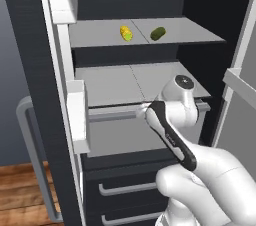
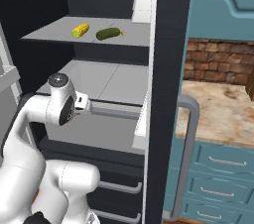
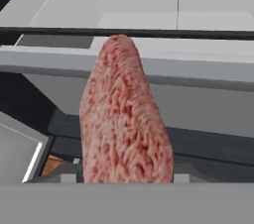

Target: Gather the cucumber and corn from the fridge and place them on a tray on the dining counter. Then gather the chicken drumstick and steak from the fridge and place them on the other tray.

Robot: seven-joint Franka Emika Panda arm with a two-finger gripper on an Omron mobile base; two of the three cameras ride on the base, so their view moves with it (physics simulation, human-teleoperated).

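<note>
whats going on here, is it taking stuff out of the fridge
Yes. The white robot arm is reaching into the open fridge at the level of the lower shelf. In the hand view, the pinkish-red steak stands up right in front of the camera, apparently held in the tool, with the shelf edge behind it. The corn and the cucumber lie side by side, apart, on the upper shelf, not yet collected.

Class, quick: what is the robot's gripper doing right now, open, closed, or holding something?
Gripper: closed on the steak, in front of the open fridge.
</note>
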